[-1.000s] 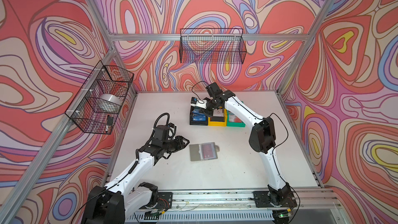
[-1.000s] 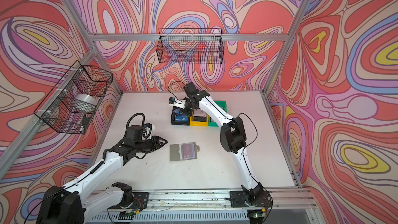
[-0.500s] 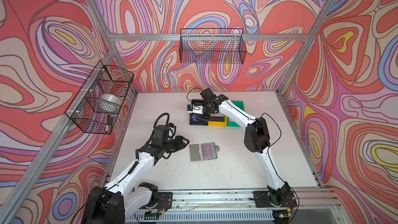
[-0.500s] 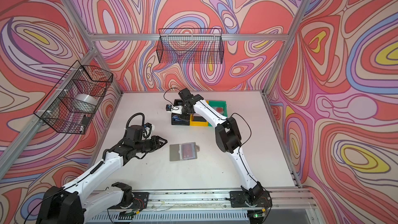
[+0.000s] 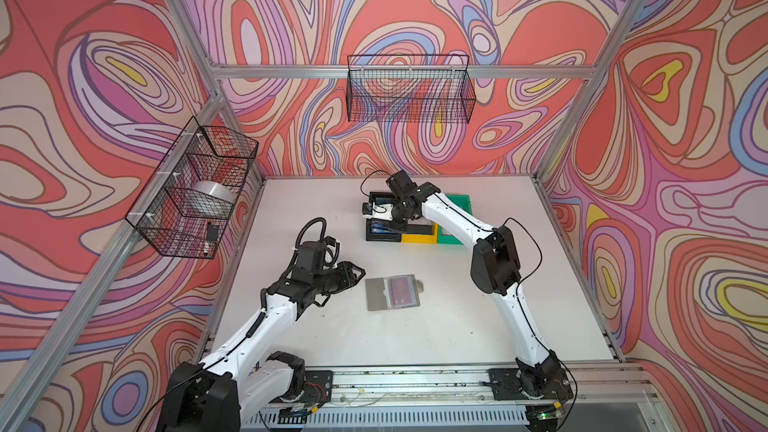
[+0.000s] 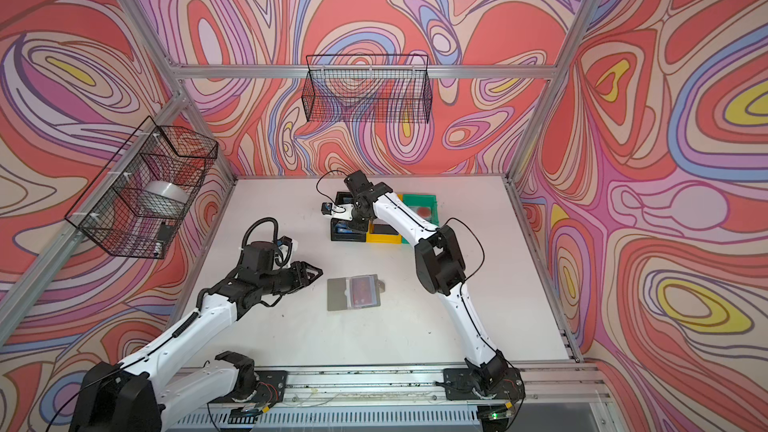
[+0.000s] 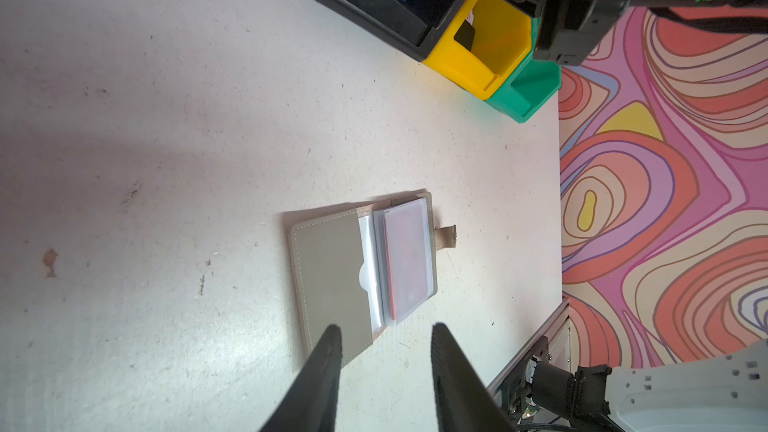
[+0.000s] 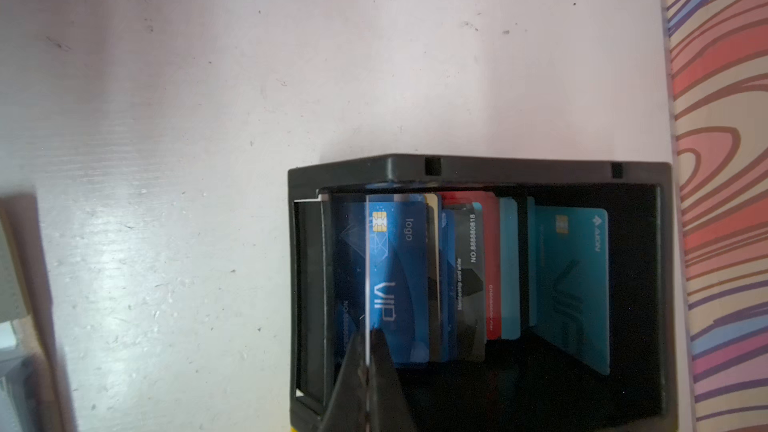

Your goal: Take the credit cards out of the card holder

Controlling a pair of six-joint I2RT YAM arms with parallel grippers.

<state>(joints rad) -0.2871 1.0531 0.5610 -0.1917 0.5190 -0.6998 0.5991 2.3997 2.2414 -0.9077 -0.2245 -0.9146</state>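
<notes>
- The right fingers (image 8: 357, 363) are clenched on a thin plastic card (image 8: 368, 259) (seen edge-on, so its face is unreadable). The black plastic bin (image 8: 457, 164) lies below them, with other cards (image 8: 399, 284) leaning inside. Letting go looks like the next step.
- The open flat grey bifold card holder (image 5: 376, 295) lies just beside the half-parted, empty left fingers (image 7: 328, 351) and well apart from the right ones.
- Its dark red card (image 7: 407, 259) sits in the clear pocket on the half farther from the left fingers, long axis along the fold.
- Bare white desk (image 5: 436, 326) rings the holder.
</notes>
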